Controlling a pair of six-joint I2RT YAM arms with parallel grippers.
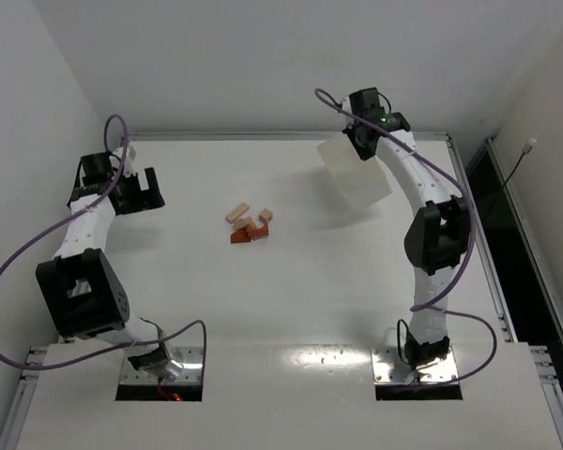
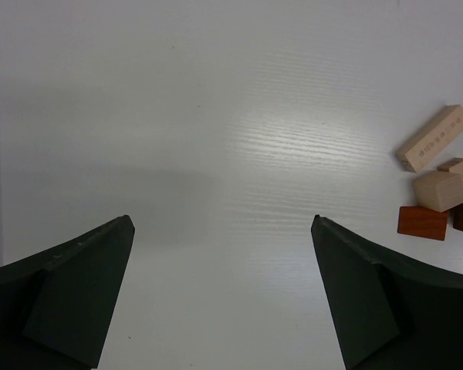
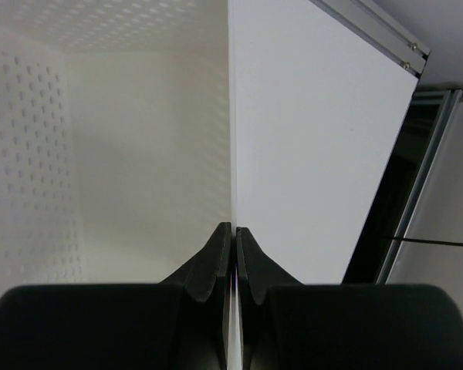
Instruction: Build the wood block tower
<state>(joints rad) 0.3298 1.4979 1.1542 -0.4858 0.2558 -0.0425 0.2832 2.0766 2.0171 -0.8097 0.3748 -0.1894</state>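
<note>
Wood blocks (image 1: 250, 225) sit heaped on the bench (image 1: 310, 300), no tower yet. Left gripper (image 2: 222, 227) hangs wide open, well left of the heap. I'd grab the tan bar (image 2: 433, 138) first, squarely. Right gripper (image 3: 233, 231) is pinched on the white box (image 1: 355, 173) wall, right of the heap, so keep it away.

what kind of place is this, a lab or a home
Probably a robotics lab bench: two arms bolted to a white table, plain white walls around it, and wood blocks and a white box as props.

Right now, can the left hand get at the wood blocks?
Probably yes: the left hand is open and empty, with only bare table between it and the wood blocks.
</note>
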